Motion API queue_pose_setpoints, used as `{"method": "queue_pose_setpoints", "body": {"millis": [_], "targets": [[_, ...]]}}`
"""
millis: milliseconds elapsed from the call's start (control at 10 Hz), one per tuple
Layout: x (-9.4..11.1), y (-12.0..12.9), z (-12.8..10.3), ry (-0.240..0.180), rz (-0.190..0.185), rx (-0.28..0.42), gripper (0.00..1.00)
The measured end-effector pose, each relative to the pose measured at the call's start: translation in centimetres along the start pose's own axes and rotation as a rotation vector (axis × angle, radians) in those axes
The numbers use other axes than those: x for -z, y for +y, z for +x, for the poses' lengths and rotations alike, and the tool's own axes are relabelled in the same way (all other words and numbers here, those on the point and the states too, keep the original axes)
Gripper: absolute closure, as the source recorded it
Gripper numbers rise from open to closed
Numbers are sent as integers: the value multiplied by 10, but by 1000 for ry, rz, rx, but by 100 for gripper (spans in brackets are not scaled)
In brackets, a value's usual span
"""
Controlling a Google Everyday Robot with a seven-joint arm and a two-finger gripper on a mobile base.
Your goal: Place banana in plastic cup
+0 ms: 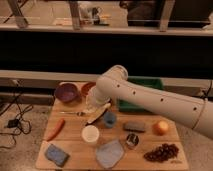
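Note:
The banana (99, 114) is pale yellow. It hangs tilted in my gripper (94, 107), just above and behind the white plastic cup (90, 134). The gripper sits under the end of the white arm (150, 102) and is shut on the banana's upper end. The banana's lower tip points left and down toward the cup. The cup stands upright on the wooden table (75, 145), left of centre. A small blue cup (109, 119) stands right beside the banana.
A purple bowl (66, 92) and an orange-brown bowl (87, 88) sit at the back left, a green tray (145, 95) behind the arm. A carrot (55, 128), spoon (75, 113), blue sponge (56, 154), grey cloth (110, 153), metal can (132, 140), grey block (134, 126), orange (161, 128) and grapes (161, 152) lie around.

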Motion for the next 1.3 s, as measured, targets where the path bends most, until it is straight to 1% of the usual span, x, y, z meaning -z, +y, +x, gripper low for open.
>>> {"method": "queue_pose_setpoints", "body": {"millis": [200, 600, 900, 1000, 1300], "targets": [[0, 5, 10, 15, 0, -24, 83], [-7, 11, 18, 23, -18, -55, 83], [-11, 16, 24, 42, -49, -70, 83], [-12, 19, 29, 49, -61, -83, 83], [-18, 22, 32, 54, -92, -100, 83]]}}
